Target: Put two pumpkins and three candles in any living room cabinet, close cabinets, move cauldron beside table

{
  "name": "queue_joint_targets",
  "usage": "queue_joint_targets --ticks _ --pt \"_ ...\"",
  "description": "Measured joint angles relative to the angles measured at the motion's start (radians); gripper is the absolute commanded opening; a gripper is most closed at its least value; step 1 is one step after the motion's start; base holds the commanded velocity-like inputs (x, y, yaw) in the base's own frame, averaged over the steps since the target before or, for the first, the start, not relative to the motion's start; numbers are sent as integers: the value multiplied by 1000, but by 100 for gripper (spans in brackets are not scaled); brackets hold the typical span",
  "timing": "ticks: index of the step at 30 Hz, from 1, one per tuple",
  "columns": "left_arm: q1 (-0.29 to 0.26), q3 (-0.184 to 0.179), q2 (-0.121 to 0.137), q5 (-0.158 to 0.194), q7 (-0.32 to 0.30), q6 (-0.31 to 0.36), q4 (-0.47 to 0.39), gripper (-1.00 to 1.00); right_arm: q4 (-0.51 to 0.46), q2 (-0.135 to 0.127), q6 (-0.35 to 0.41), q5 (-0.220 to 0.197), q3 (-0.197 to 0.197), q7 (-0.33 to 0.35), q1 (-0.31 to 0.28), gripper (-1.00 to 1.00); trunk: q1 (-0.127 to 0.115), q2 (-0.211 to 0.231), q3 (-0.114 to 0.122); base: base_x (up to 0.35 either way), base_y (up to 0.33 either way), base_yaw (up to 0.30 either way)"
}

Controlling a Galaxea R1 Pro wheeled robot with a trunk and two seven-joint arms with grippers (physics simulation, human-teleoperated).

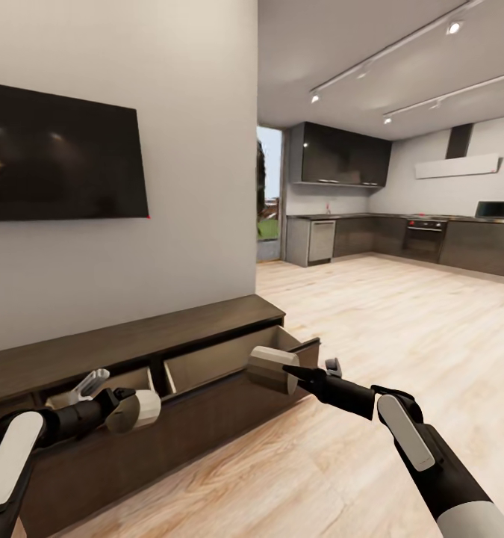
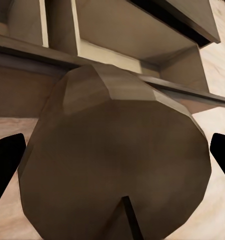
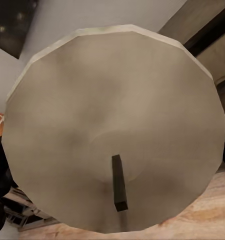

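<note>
The long, low dark-brown cabinet runs along the wall, with two of its drawers pulled open; the left wrist view also looks down into the open drawers. My left gripper is shut on a grey-beige candle just in front of the left open drawer. In the left wrist view this candle sits between dark fingers. My right gripper is shut on a second candle, held by the right open drawer's front corner. The right wrist view shows that candle end-on with its wick. Pumpkins, cauldron and table are out of view.
A black TV hangs on the wall above the cabinet. Light wood floor stretches right toward a kitchen with dark cupboards, an oven and a microwave. A glazed doorway opens beyond the wall's corner.
</note>
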Motion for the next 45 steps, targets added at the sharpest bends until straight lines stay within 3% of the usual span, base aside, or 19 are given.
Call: queue_joint_targets --ticks 22,45 --pt "0 0 1 -4 1 1 0 -100 1 0 0 3 0 -28 0 -100 0 0 -28 201 -254 150" --pt "0 0 1 -5 1 2 1 -100 -1 0 -1 2 0 -28 0 -100 0 0 -30 249 -179 6"
